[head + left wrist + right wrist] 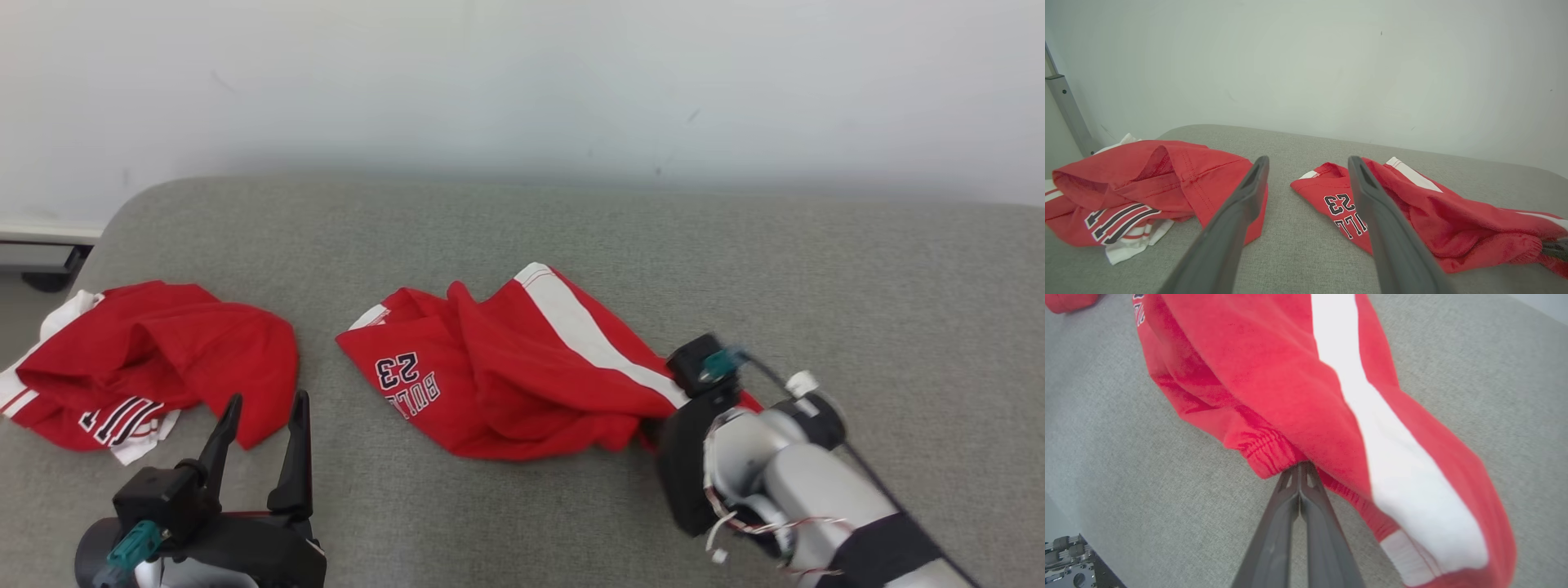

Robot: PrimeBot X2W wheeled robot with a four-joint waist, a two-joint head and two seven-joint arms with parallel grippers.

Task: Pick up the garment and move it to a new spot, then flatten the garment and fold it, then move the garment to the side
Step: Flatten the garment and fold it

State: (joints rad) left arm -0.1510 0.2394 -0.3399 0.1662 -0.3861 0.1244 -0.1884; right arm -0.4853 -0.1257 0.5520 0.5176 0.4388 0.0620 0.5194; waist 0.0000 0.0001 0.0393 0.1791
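- A grey padded surface (571, 237) runs across the head view in front of a plain white wall (522, 82); its far left corner is rounded.
- A crumpled red jersey (163, 351) with white trim lies at the surface's left edge, and part of its white cloth reaches that edge.
- The left gripper (269, 396) hovers near the front, just right of the jersey, with its fingers spread wide and nothing between them.
- A strip of bare grey surface separates the jersey from the shorts.
- The red shorts (522, 376) lie bunched in the middle of the surface, the "23" print towards the left and a white side stripe slanting to the right.
- The right gripper (1299, 467) sits at the shorts' right end with its fingers pressed together, pinching the gathered elastic hem.
- To the right of the shorts the surface is bare over a wide area, and a broad bare band also lies behind them towards the wall.
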